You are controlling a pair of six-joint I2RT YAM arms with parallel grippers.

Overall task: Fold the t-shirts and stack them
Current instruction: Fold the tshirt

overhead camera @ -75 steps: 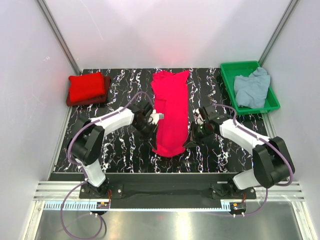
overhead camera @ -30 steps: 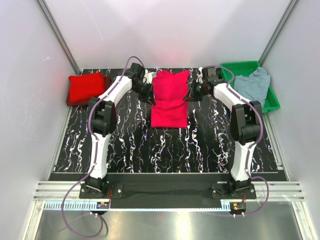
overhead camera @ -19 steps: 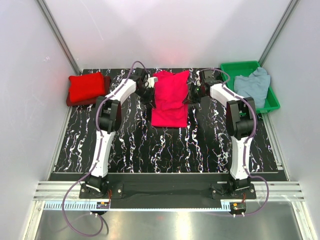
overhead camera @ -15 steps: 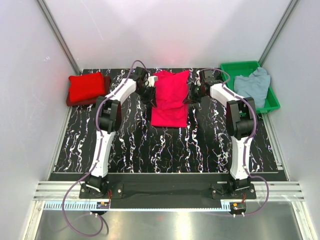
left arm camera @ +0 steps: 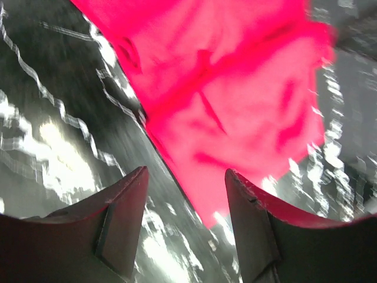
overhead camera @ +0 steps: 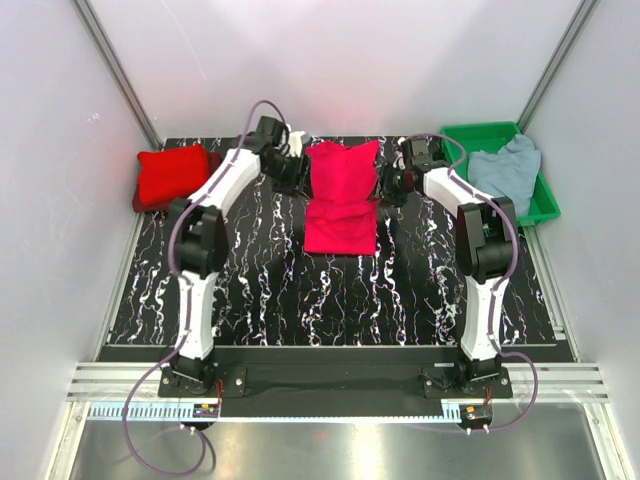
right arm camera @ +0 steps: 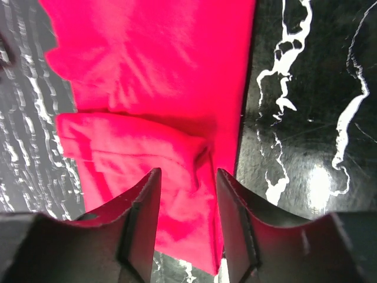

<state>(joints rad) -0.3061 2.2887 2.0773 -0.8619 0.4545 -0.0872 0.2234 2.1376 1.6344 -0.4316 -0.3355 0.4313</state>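
A bright red t-shirt (overhead camera: 340, 198) lies in the middle of the table, its near third folded over the middle. My left gripper (overhead camera: 288, 166) hovers at the shirt's far left edge, and in the left wrist view it (left arm camera: 185, 174) stands open with nothing between its fingers, the shirt (left arm camera: 235, 88) lying beyond them. My right gripper (overhead camera: 392, 184) is at the shirt's right edge. The right wrist view shows it (right arm camera: 188, 172) open just above the folded cloth (right arm camera: 147, 71), gripping nothing. A folded red stack (overhead camera: 175, 175) sits at the far left. A pale grey-blue t-shirt (overhead camera: 503, 172) lies crumpled in the tray.
The green plastic tray (overhead camera: 455, 172) stands at the far right corner. The table top (overhead camera: 340, 300) is black with white veining. White walls with metal posts close in the back and both sides.
Both grippers carried the shirt's near edge to the middle of the shirt, then opened and let it go. The left gripper has drawn back a little to the left of the shirt.
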